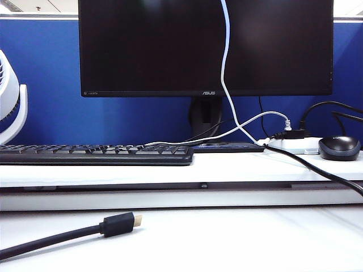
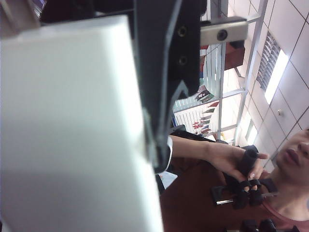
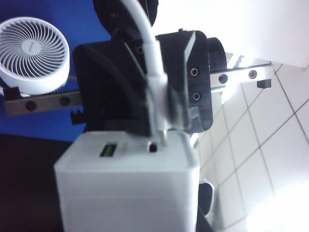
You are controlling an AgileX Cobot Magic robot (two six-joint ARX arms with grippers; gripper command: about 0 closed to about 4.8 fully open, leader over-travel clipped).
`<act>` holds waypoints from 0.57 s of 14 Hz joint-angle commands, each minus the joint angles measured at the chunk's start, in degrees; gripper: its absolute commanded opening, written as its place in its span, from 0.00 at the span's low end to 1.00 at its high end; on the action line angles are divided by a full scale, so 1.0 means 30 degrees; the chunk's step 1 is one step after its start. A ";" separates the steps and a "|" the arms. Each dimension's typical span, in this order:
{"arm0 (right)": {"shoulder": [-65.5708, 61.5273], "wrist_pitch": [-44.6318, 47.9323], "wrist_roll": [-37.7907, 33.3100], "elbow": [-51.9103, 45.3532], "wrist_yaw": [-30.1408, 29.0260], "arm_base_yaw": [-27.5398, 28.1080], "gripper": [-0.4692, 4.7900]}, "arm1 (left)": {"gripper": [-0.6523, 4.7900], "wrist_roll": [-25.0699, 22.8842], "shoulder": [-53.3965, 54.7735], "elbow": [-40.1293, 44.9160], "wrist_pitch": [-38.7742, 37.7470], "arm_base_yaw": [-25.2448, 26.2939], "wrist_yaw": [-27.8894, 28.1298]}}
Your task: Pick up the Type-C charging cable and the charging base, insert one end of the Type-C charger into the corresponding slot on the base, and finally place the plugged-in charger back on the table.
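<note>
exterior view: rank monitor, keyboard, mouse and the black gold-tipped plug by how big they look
1. monitor
2. keyboard
3. mouse
4. black gold-tipped plug, though it lies nearer the camera, so its place against the mouse is unsure.

The white bench [image 1: 238, 238] has a raised white ledge [image 1: 227, 170] running across its back. With the black keyboard [image 1: 93, 154] on that ledge as landmark: a monitor stand [image 1: 205, 116] rises behind the keyboard's right end, and a white power strip [image 1: 289, 146] with black plugs lies farther right, a dark mouse [image 1: 339, 147] just beside it. Below and in front of the keyboard, on the lower surface, lies a thick black cable [image 1: 57, 238] with a gold-tipped plug [image 1: 122, 223].
</note>
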State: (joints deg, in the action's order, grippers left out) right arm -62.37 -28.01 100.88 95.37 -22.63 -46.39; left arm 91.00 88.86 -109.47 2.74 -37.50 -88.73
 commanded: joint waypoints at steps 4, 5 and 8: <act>-0.0036 -0.0306 0.0729 -0.0007 -0.1545 -0.0306 0.09 | 0.11 -0.0386 0.0233 -0.0007 0.0117 0.0036 0.1836; -0.0044 -0.0284 0.0750 -0.0007 -0.1370 -0.0306 0.09 | 0.11 -0.0415 0.0240 -0.0007 0.0087 0.0036 0.1843; -0.0087 -0.0284 0.0911 -0.0007 -0.0911 -0.0306 0.09 | 0.11 -0.0415 0.0255 -0.0007 0.0007 0.0029 0.1872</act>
State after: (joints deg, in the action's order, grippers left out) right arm -62.35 -28.10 103.77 95.39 -21.02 -46.41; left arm 90.67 89.10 -109.45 2.33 -37.43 -88.29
